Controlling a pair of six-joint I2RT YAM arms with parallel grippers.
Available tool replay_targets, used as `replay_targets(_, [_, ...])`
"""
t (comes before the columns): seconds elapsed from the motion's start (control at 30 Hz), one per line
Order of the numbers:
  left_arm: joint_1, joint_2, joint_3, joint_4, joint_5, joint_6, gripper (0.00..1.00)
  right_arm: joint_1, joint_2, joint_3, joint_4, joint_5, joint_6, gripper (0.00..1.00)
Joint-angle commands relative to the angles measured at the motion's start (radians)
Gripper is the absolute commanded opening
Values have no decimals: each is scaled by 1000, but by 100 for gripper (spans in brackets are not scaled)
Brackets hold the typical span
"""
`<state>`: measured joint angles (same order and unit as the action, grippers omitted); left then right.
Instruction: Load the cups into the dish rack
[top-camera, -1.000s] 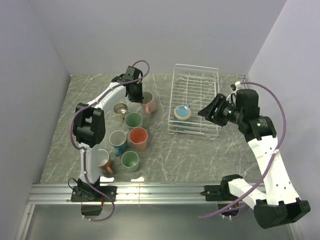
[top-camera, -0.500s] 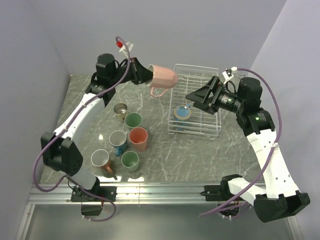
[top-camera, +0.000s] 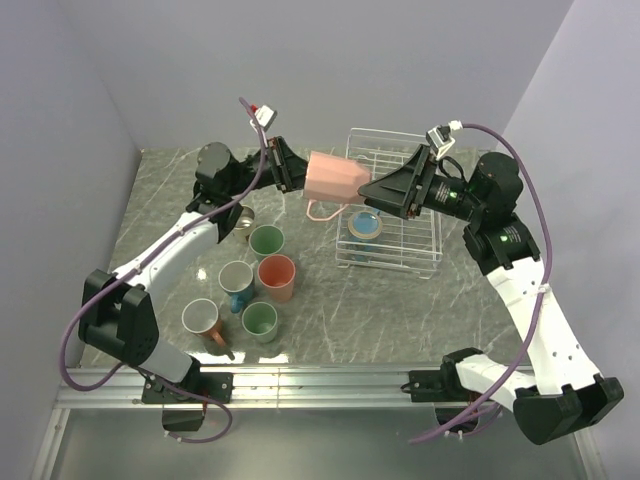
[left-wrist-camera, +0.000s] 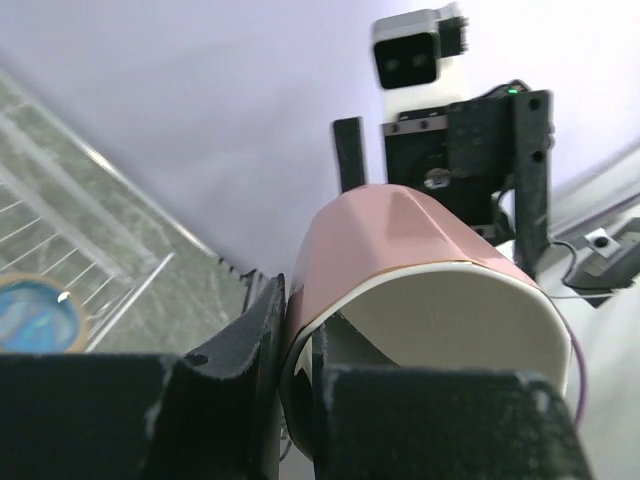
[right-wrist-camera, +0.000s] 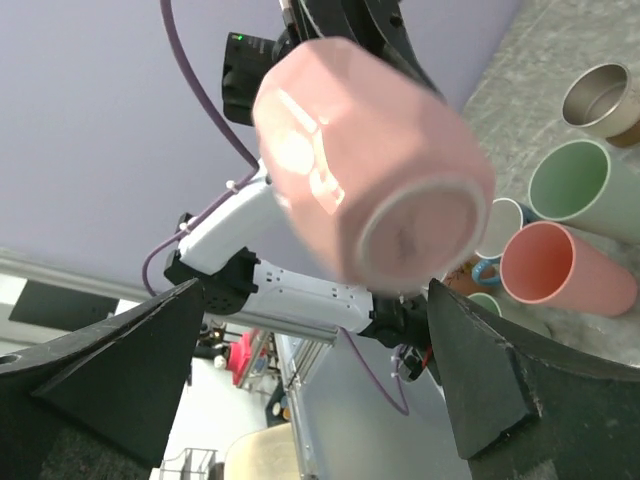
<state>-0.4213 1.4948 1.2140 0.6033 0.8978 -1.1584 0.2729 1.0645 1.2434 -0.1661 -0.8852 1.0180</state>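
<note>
My left claw (top-camera: 303, 178): clenched on the rim of the pink mug (top-camera: 333, 178), with one finger inside the mouth and one outside.
My right claw (top-camera: 365, 190): released and spread wide, with a finger on either side of the pink mug's base. My wrist view shows a gap on both sides.
Pink mug: in the air on its side, with the mouth toward my left claw, the base toward my right claw and the handle hanging down. It is above the left edge of the dish rack (top-camera: 420, 256).
Dish rack: white wire, standing toward the far right corner of the tabletop (top-camera: 340, 305).
Blue cup (top-camera: 366, 225): upright inside the dish rack, toward its near left corner.
Metallic cup (top-camera: 246, 215): on the left half of the tabletop, partly hidden under my left arm.
Green cup (top-camera: 266, 240): just nearside of the metallic cup.
Salmon cup (top-camera: 277, 274): nearside of the green cup, beside the grey mug (top-camera: 235, 277) with a blue handle.
Second green cup (top-camera: 260, 318): close to the near edge.
Pale cup (top-camera: 201, 318): left of the second green cup, with a brown handle.
</note>
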Motion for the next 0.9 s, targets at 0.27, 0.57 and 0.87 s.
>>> replay_targets(0.27, [-96, -21, 12, 359, -46, -202, 1, 19, -31, -22, 77, 0, -13, 99])
replay_targets(0.57, [-158, 4, -2, 366, -76, -185, 0, 29, -26, 25, 86, 5, -3, 100])
replay_targets(0.87, [-189, 45, 5, 385, -96, -185, 1, 37, -37, 21, 80, 5, -12, 39])
